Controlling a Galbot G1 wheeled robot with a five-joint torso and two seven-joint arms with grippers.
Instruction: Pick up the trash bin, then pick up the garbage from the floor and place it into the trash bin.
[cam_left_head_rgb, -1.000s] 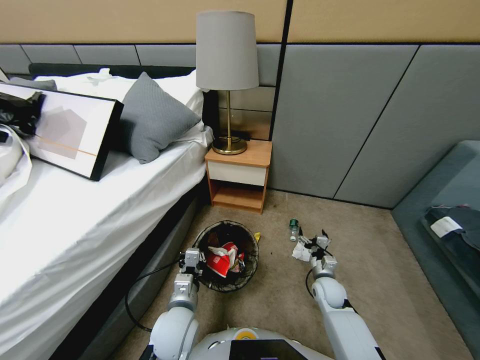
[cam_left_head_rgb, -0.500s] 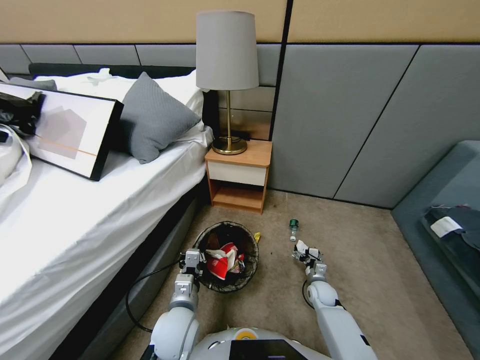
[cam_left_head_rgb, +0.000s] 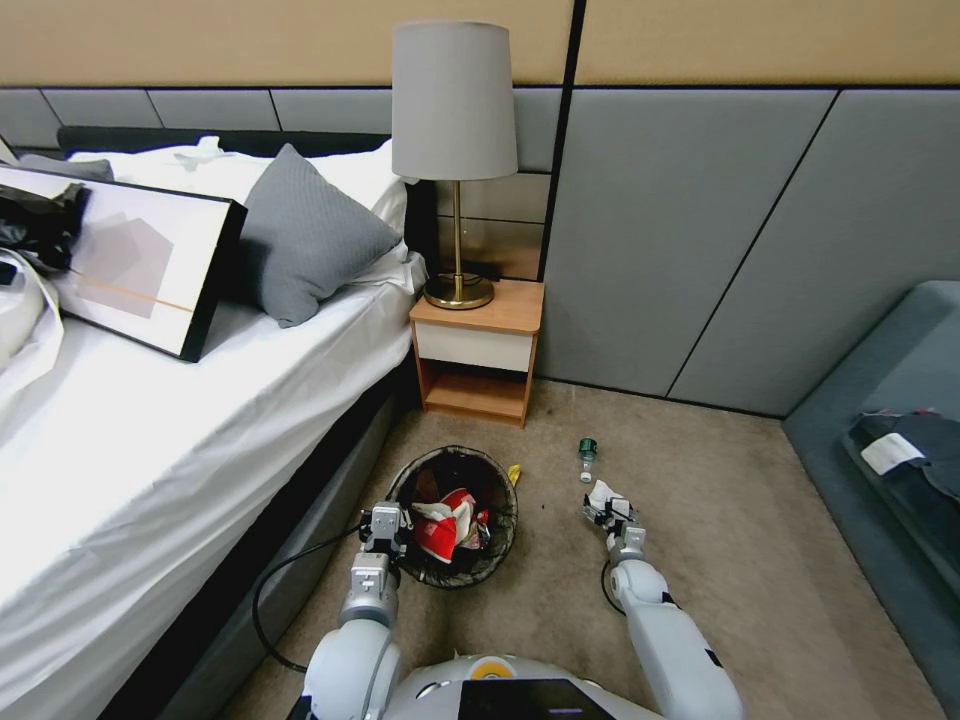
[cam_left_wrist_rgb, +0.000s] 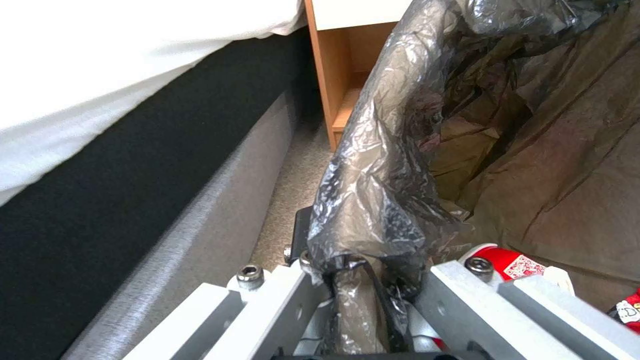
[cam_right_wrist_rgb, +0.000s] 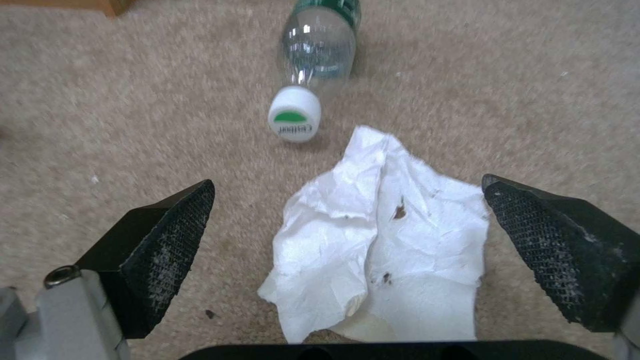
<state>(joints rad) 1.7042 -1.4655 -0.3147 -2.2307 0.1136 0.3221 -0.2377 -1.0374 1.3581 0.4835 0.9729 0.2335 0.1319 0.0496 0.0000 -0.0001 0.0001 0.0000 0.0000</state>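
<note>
Black, cross-hatched rubber pads line the right pincer (cam_right_wrist_rgb: 347, 235), whose jaws stand wide apart on either side of a crumpled white tissue wad (cam_right_wrist_rgb: 387, 235) lying on the beige short-pile carpet floor (cam_right_wrist_rgb: 133, 115); neither pad touches the paper. In the head view this right pincer (cam_left_head_rgb: 607, 514) sits at lower centre-right of the frame, with the tissue wad (cam_left_head_rgb: 601, 494) at its tip. Just beyond the tissue lies a small clear plastic bottle with a green-and-white cap (cam_right_wrist_rgb: 308, 65), on its side, cap end toward the pincer; in the head view the bottle (cam_left_head_rgb: 587, 458) lies above the tissue.

The left pincer (cam_left_wrist_rgb: 363, 280) is closed on the black crinkled bag folded over the rim of the small round trash bin (cam_left_wrist_rgb: 393, 165). In the head view the left pincer (cam_left_head_rgb: 384, 524) grips the bin (cam_left_head_rgb: 455, 470) at its lower-left rim, at lower centre of the frame. Crumpled red-and-white packets (cam_left_head_rgb: 450, 520) lie inside the bin. A yellow wrapper scrap (cam_left_head_rgb: 514, 472) lies on the floor against the bin's upper-right edge.
</note>
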